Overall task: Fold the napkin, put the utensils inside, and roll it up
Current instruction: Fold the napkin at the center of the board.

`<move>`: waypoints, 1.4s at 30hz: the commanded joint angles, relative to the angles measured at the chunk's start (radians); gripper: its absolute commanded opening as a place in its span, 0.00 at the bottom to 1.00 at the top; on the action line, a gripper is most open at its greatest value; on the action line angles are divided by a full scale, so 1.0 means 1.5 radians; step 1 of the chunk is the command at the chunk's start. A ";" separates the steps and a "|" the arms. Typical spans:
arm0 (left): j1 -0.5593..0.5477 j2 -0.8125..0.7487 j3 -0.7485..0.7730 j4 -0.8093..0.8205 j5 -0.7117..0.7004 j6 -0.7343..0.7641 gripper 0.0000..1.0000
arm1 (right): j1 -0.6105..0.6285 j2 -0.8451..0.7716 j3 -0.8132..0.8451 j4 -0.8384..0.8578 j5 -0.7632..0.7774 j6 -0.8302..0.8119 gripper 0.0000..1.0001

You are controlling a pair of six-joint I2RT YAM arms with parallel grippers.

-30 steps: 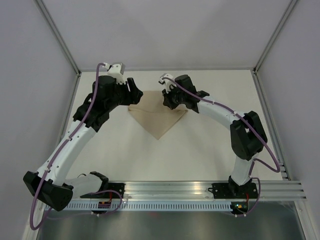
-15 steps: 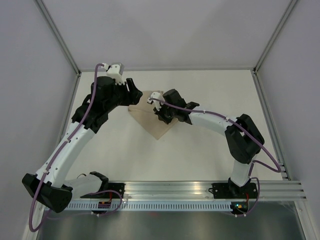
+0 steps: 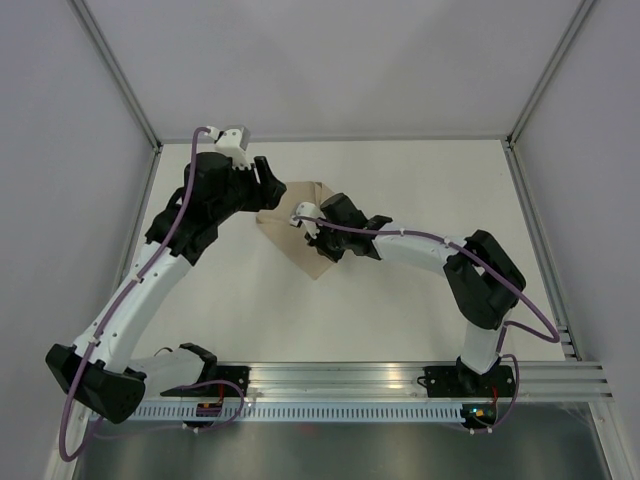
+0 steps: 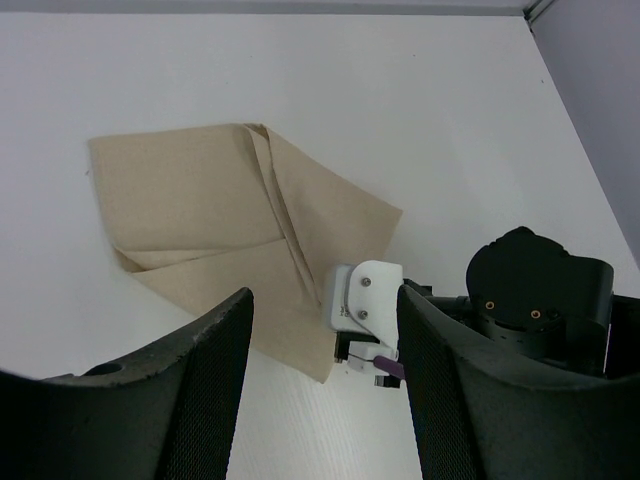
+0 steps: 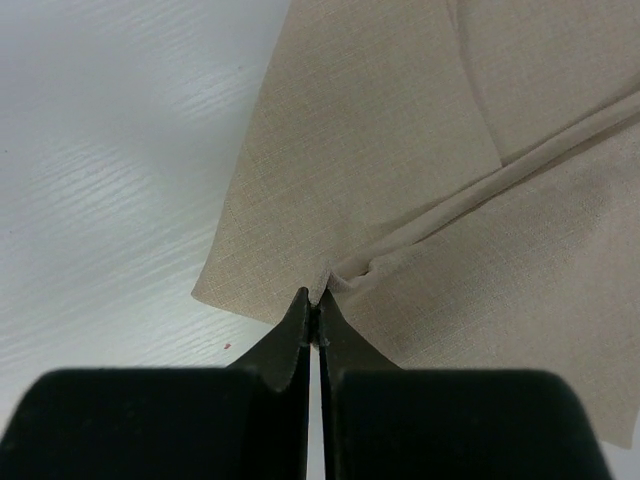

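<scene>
The tan napkin (image 3: 311,264) lies on the white table between my arms, partly folded over itself, with a raised crease across it (image 4: 285,215). My right gripper (image 3: 321,246) is shut on a pinched fold at the napkin's edge (image 5: 313,303), near the cloth's near tip. The cloth spreads away from its fingers (image 5: 400,150). My left gripper (image 3: 270,192) hovers over the napkin's left part with its fingers (image 4: 215,390) wide apart and nothing between them. The right gripper's white camera mount (image 4: 365,300) shows in the left wrist view. No utensils are in view.
The white table (image 3: 400,300) is bounded by grey walls on three sides, with a metal rail (image 3: 350,380) along the near edge where the arm bases sit.
My right gripper has moved left and nearer, carrying the napkin's right corner across the cloth, so the flat triangle is now folded over. The left arm has not moved.
</scene>
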 commanded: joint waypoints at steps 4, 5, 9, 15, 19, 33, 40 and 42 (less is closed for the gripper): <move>-0.001 0.003 -0.012 0.025 0.018 -0.022 0.64 | 0.011 0.016 -0.008 0.019 0.010 -0.014 0.06; -0.001 0.004 -0.013 0.026 0.018 -0.023 0.64 | 0.011 0.018 -0.008 0.018 0.007 -0.014 0.09; -0.001 0.007 -0.007 0.024 0.019 -0.019 0.65 | 0.012 0.020 -0.011 0.019 -0.002 -0.016 0.16; -0.001 0.016 0.008 0.011 0.023 -0.014 0.65 | 0.012 0.024 -0.006 0.007 -0.028 -0.011 0.20; -0.001 0.022 0.015 0.009 0.025 -0.012 0.65 | 0.011 0.022 -0.002 -0.007 -0.052 -0.008 0.30; -0.001 0.040 -0.005 0.027 0.028 -0.029 0.66 | 0.011 0.052 0.038 -0.082 -0.147 -0.022 0.36; -0.001 0.039 -0.009 0.031 0.011 -0.040 0.66 | 0.011 0.050 0.069 -0.086 -0.145 -0.015 0.36; -0.001 0.037 -0.015 0.036 0.000 -0.048 0.66 | 0.008 0.039 0.083 -0.080 -0.141 -0.007 0.36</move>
